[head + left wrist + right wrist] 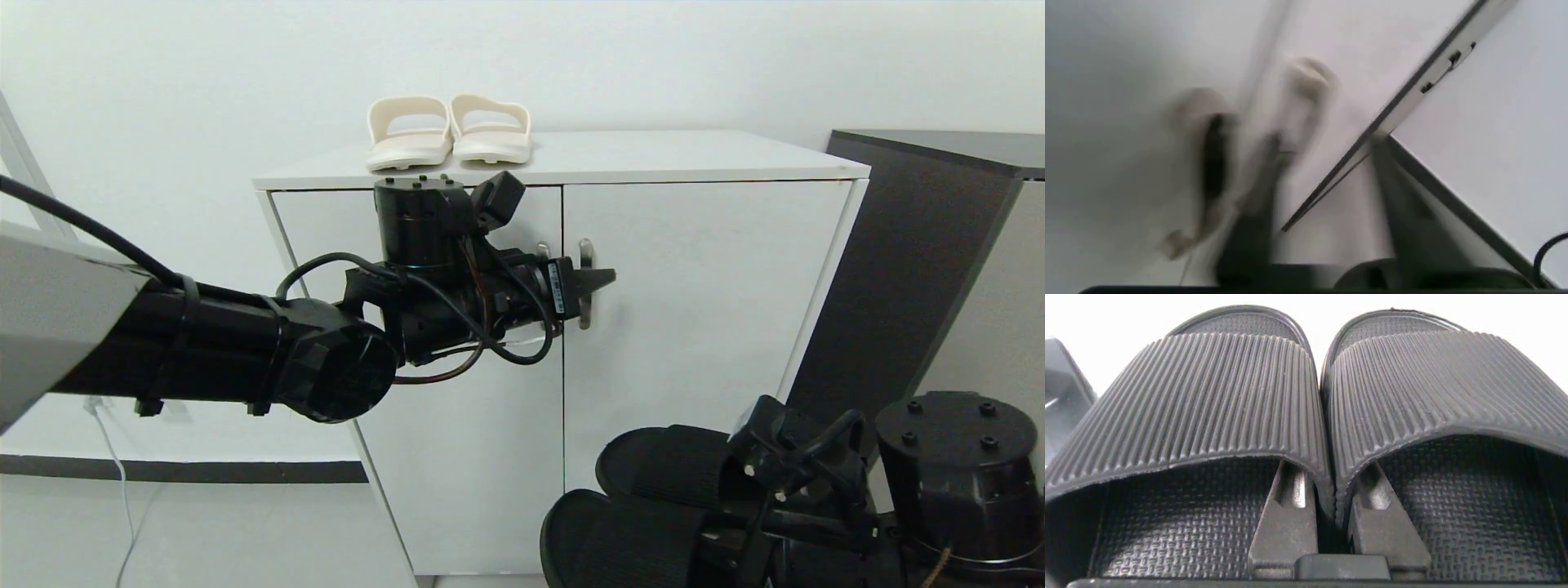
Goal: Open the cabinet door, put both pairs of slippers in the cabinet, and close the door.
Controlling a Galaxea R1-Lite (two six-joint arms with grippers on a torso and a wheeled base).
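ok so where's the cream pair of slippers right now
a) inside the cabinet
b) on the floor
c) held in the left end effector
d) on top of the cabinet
d, the cream slippers sit side by side on the flat top of the cabinet, close to the wall.

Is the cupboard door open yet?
Shut. Both cabinet doors lie flush, no gap showing; the left gripper is at the right door's handle.
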